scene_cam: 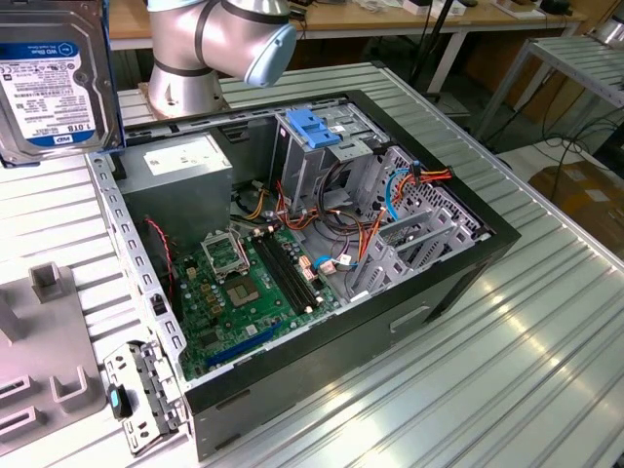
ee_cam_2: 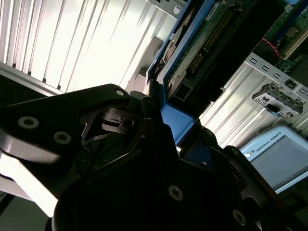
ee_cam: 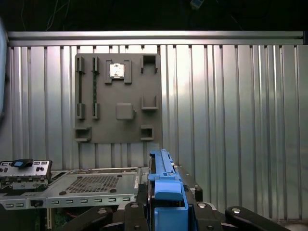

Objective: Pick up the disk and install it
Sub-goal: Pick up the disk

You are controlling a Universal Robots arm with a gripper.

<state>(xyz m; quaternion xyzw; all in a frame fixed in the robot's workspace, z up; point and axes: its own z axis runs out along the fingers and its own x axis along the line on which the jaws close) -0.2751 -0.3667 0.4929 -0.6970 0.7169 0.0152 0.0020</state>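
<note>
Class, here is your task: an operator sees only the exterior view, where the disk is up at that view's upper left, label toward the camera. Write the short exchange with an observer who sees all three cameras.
Operator: What is holding the disk?
Observer: In the second wrist view the gripper is clamped on the blue rail along one side of it.
Operator: What is on the face turned away from me?
Observer: A greenish circuit board, seen in the second wrist view.
</note>
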